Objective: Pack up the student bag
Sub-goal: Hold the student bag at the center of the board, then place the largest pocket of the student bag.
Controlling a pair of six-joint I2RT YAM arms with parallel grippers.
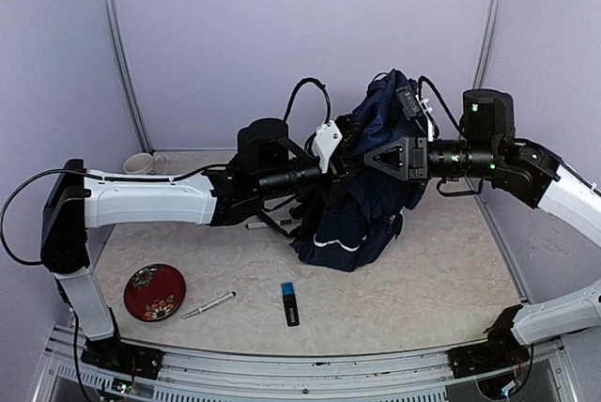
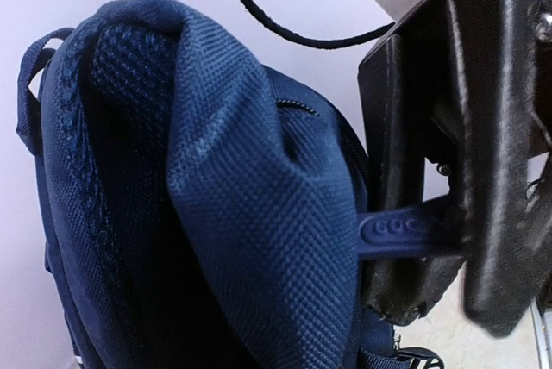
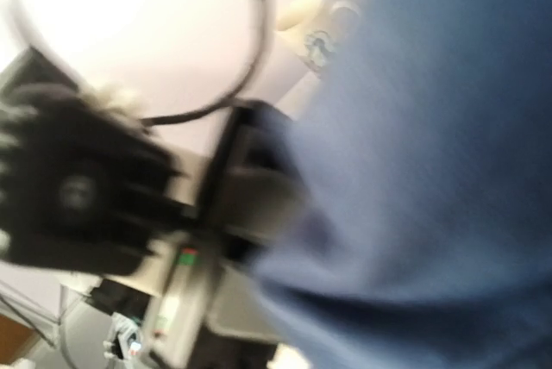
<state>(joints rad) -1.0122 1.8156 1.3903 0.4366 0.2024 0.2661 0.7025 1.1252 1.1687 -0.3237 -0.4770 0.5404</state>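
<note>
Left claw (image 2: 435, 287): clamped shut on the bag's zip tab (image 2: 397, 233), which runs level into it.
Bag (image 2: 224, 197): upright mid-bench (image 1: 441, 270), long axis vertical, between both claws, to the right of my left one.
Right claw (image 1: 376, 162): at the bag's other side; opening, not gripping.
Judgement: the left claw is nearer the zip, so the pull is its job.

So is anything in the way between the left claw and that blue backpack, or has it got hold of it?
Nothing visible is in the way. The left gripper is shut on the blue zipper pull of the backpack, so it grips the bag directly.
</note>
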